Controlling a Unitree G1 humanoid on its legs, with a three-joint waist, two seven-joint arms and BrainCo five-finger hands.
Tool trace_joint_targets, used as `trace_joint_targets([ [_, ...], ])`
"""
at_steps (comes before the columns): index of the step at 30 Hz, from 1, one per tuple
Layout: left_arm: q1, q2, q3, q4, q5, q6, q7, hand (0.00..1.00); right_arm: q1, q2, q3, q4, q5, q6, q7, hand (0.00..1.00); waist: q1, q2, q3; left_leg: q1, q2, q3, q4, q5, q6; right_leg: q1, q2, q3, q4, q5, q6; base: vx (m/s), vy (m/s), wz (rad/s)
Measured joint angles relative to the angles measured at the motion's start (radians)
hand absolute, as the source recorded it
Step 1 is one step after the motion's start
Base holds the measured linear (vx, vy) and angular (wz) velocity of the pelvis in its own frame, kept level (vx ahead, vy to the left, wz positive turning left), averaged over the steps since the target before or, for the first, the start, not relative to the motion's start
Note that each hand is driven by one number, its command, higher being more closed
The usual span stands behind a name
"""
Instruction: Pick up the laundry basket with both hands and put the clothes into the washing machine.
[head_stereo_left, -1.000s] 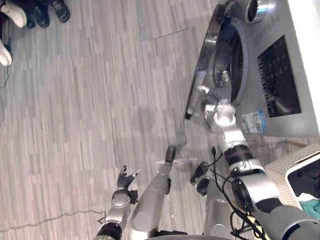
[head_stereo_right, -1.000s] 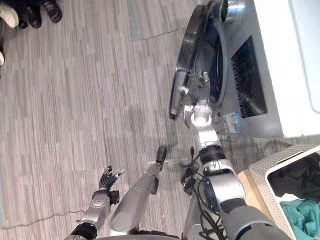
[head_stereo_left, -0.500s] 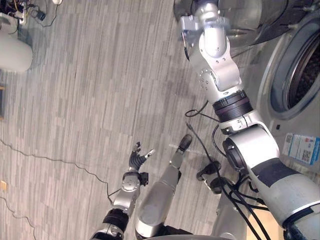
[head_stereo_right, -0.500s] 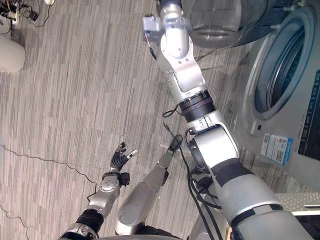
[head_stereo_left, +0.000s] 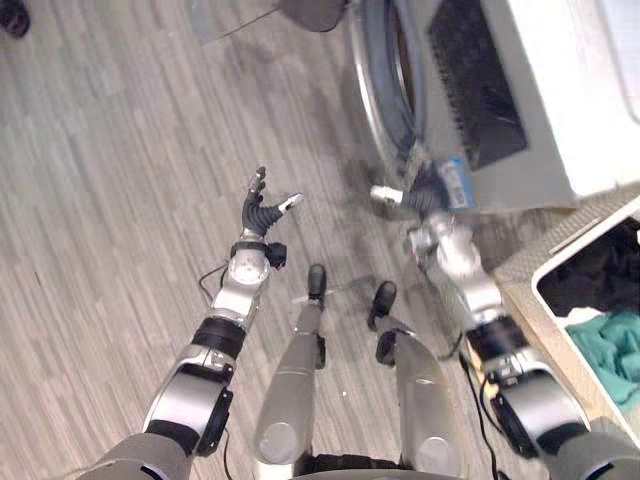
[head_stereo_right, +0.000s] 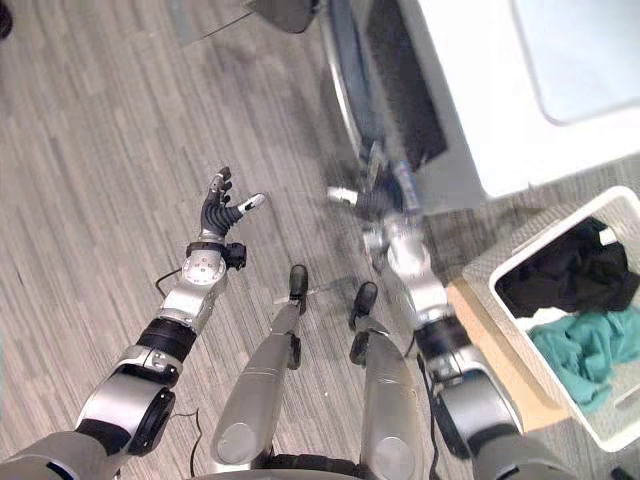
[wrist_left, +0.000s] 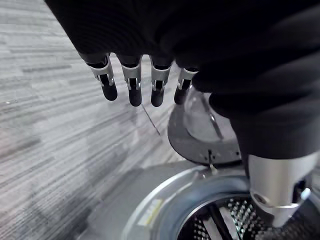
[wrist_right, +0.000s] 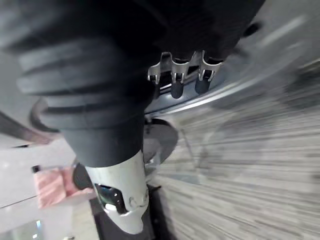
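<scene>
Grey wood floor (head_stereo_left: 100, 200). Your left hand (head_stereo_left: 262, 205) and right hand (head_stereo_left: 425, 205) hang open, empty, near the washing machine (head_stereo_left: 520, 100); the laundry basket (head_stereo_right: 530, 238) of clothes (head_stereo_right: 580, 335) sits apart, further right.

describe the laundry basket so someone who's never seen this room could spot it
Find the white-topped washing machine on the robot's right. Just nearer the robot, on a tan surface, stands the laundry basket. Its pale woven wall and white rim set it apart from the smooth machine, and a black garment and a teal garment lie inside it.
</scene>
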Motion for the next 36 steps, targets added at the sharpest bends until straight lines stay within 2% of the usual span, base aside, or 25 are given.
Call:
trace_joint_targets([
  [3,-0.024,0.041,0.001,0.026,0.004,0.011,-0.002,0.0,0.109,0.024,0.0,0.0,-0.012,0.003,0.056,0.0,-0.028,-0.008,-0.001,0.004,0.012,0.026,0.0,-0.002,0.002,-0.007,0.015,0.024,-0.011,0.008,-0.001,-0.04,-0.05,-0.28],
  [4,-0.032,0.053,0.002,0.037,0.007,0.012,-0.002,0.0,0.132,0.03,-0.003,0.001,-0.014,0.003,0.062,0.0,-0.029,-0.014,-0.001,0.005,0.014,0.036,0.0,-0.002,0.002,-0.011,0.018,0.034,-0.01,0.008,-0.001,-0.04,-0.044,-0.33],
  [5,-0.042,0.076,0.003,0.049,0.01,0.014,-0.002,0.0,0.153,0.038,-0.005,0.001,-0.017,0.004,0.067,0.0,-0.032,-0.026,0.002,0.008,0.018,0.046,0.0,-0.006,0.007,-0.014,0.024,0.046,-0.011,0.009,0.001,-0.04,-0.052,-0.34],
  [6,-0.068,0.12,0.008,0.083,0.017,0.018,-0.004,0.0,0.193,0.048,-0.017,0.003,-0.019,0.004,0.081,0.0,-0.049,-0.04,0.002,0.008,0.023,0.064,0.002,-0.008,0.01,-0.017,0.029,0.056,-0.014,0.011,0.002,-0.04,-0.054,-0.36],
  [8,-0.104,0.182,0.009,0.12,0.02,0.026,-0.005,0.0,0.224,0.062,-0.037,0.003,-0.019,0.004,0.084,0.0,-0.053,-0.069,0.001,0.007,0.028,0.081,0.003,-0.01,0.013,-0.028,0.037,0.077,-0.017,0.019,0.001,-0.03,-0.035,-0.35],
  [9,-0.148,0.25,0.011,0.153,0.02,0.034,-0.006,0.0,0.245,0.064,-0.049,0.003,-0.019,0.003,0.084,0.0,-0.067,-0.091,0.004,-0.003,0.031,0.097,0.007,-0.012,0.014,-0.033,0.047,0.09,-0.04,0.037,0.001,-0.02,-0.006,-0.32],
  [10,-0.178,0.281,0.011,0.176,0.02,0.036,-0.006,0.0,0.26,0.064,-0.061,0.001,-0.019,0.003,0.084,0.0,-0.08,-0.095,0.004,-0.017,0.034,0.097,0.013,-0.014,0.016,-0.036,0.051,0.091,-0.051,0.048,0.005,-0.01,-0.001,-0.26],
  [12,-0.253,0.336,0.019,0.212,0.024,0.04,-0.008,0.0,0.31,0.064,-0.102,-0.026,-0.02,0.002,0.082,0.0,-0.082,-0.112,0.005,-0.05,0.045,0.121,0.037,-0.026,0.023,-0.055,0.058,0.107,-0.076,0.078,0.002,0.01,0.012,-0.24],
  [15,-0.325,0.383,0.059,0.212,0.052,0.043,-0.008,0.0,0.414,0.068,-0.141,-0.157,-0.02,-0.004,0.08,0.0,-0.086,-0.116,0.007,-0.123,0.054,0.128,0.107,-0.058,0.03,-0.085,0.062,0.112,-0.101,0.102,0.009,0.01,0.033,-0.17],
  [18,-0.361,0.419,0.117,0.199,0.062,0.047,-0.008,0.0,0.505,0.109,-0.156,-0.281,-0.02,-0.008,0.075,0.0,-0.085,-0.124,0.008,-0.199,0.076,0.132,0.204,-0.109,0.037,-0.101,0.076,0.114,-0.136,0.127,0.017,0.03,0.04,-0.16],
  [23,-0.361,0.457,0.2,0.142,0.092,0.055,-0.006,0.0,0.545,0.163,-0.185,-0.393,-0.029,-0.034,0.054,0.0,-0.073,-0.141,0.013,-0.299,0.112,0.142,0.33,-0.173,0.049,-0.142,0.094,0.111,-0.136,0.132,0.025,0.04,0.03,-0.14],
  [26,-0.347,0.456,0.248,0.137,0.103,0.064,-0.006,0.0,0.549,0.188,-0.21,-0.441,-0.026,-0.048,0.035,0.0,-0.069,-0.15,0.013,-0.316,0.124,0.147,0.363,-0.194,0.05,-0.143,0.098,0.111,-0.135,0.129,0.028,0.06,0.012,-0.06],
  [30,-0.342,0.456,0.35,0.137,0.126,0.1,0.002,0.0,0.574,0.194,-0.238,-0.474,-0.015,-0.07,0.014,0.0,-0.044,-0.154,0.013,-0.334,0.145,0.152,0.399,-0.218,0.047,-0.145,0.112,0.11,-0.134,0.127,0.032,0.06,-0.017,-0.08],
  [36,-0.329,0.456,0.453,0.141,0.138,0.127,0.024,0.0,0.588,0.194,-0.247,-0.493,-0.008,-0.074,0.014,0.0,-0.043,-0.155,0.013,-0.342,0.163,0.169,0.424,-0.234,0.051,-0.145,0.119,0.111,-0.13,0.127,0.032,0.04,-0.023,-0.05],
])
